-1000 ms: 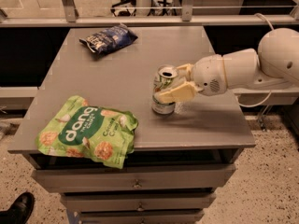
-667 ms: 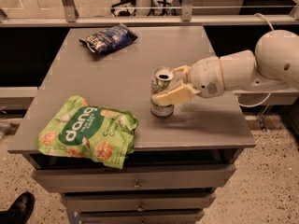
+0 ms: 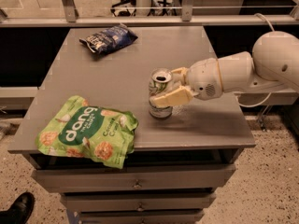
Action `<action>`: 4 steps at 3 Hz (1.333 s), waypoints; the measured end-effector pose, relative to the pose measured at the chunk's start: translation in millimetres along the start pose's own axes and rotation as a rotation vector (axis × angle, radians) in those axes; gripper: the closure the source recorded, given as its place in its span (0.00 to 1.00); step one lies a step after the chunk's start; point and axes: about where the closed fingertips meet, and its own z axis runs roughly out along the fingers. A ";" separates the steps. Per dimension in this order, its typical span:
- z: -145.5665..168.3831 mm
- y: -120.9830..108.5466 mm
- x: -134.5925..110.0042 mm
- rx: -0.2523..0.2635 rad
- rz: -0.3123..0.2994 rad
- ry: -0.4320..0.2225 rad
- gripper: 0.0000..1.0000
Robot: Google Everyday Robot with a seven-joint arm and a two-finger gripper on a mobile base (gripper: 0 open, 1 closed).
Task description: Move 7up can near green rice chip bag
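Note:
The 7up can (image 3: 160, 107) stands upright on the grey table (image 3: 117, 73), right of centre near the front. My gripper (image 3: 169, 87) reaches in from the right on the white arm (image 3: 252, 71), and its cream fingers (image 3: 172, 97) are opening around the can's upper body. The green rice chip bag (image 3: 88, 130) lies flat at the table's front left corner, overhanging the front edge, about a can's width to the left of the can.
A dark blue snack bag (image 3: 108, 38) lies at the back left of the table. Drawers (image 3: 135, 181) sit below the tabletop. A dark shoe (image 3: 16, 209) shows on the floor at bottom left. A railing runs behind the table.
The gripper and the can have shifted slightly left toward the green bag; the gripper, closed before, is now opening.

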 end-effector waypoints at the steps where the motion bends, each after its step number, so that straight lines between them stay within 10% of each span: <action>1: -0.1 0.1 -0.4 0.000 0.000 0.000 0.18; 2: 4.7 7.4 -1.3 -0.016 0.018 -0.016 0.00; 4: -6.9 -0.7 -1.9 0.008 0.016 -0.054 0.00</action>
